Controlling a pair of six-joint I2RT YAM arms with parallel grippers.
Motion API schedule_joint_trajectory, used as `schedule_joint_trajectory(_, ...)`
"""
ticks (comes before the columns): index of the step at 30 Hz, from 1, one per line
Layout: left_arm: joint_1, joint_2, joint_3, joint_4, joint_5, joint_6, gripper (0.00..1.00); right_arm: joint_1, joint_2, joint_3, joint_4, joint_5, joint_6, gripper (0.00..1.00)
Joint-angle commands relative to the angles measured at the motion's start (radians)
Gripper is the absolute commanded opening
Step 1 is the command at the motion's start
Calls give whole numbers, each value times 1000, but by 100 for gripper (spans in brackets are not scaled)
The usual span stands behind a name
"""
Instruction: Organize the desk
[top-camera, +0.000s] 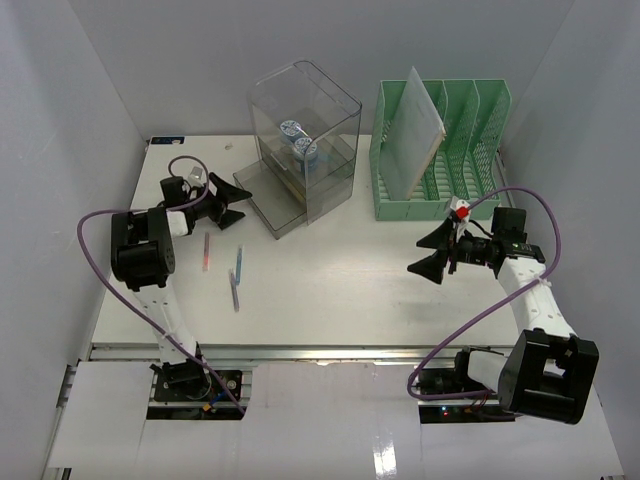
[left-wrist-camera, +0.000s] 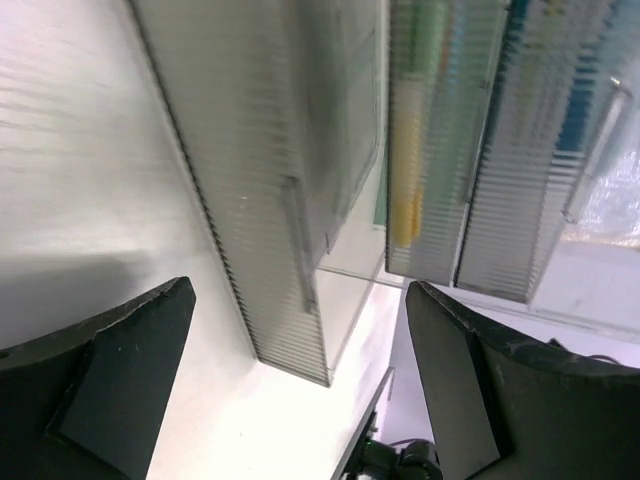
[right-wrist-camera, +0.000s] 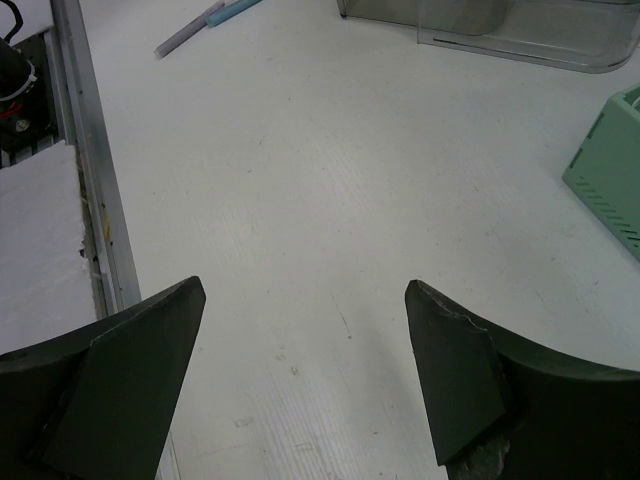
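Left gripper (left-wrist-camera: 298, 290), spread wide and empty like the right gripper (right-wrist-camera: 305, 285), hangs just beside the clear organiser (left-wrist-camera: 250, 200); a careless swing could shove it.

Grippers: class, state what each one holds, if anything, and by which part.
Nothing is held. The left gripper and the right gripper both stand open and empty.
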Motion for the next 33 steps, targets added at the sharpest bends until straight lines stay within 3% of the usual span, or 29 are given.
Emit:
schedule_joint_trajectory(1,-1,-204,15,-123,-26,142,98,60,-16,14,-22,35,-35,87)
schedule_joint_trajectory(8,16,-593,-164,-267,-233,316,98,523,98,214,-10,485,70,87)
schedule_joint_trajectory(13,58,-898,-400,-376,-410,350,98,807,351,452,8,725,224,89)
schedule_joint_trajectory(16,71,-1124,-498,-505,-535,351,98,958,499,605,68,846,344,95)
schedule_joint_trajectory(18,71,-1243,-542,-588,-632,339,98,1014,620,699,101,875,422,90)
schedule_joint_trajectory(24,67,-1618,-608,-768,-722,253,98,1127,978,1075,94,1106,830,90)
schedule_joint_trajectory(27,67,-1691,-549,-863,-795,234,98,1140,1086,1262,79,1148,956,91)
schedule_joint_trajectory(32,67,-1741,-511,-932,-792,253,98,1157,1205,1355,151,1261,1084,98)
schedule_joint_trajectory(33,67,-1754,-513,-943,-792,255,98,1163,1225,1378,153,1286,1093,92)
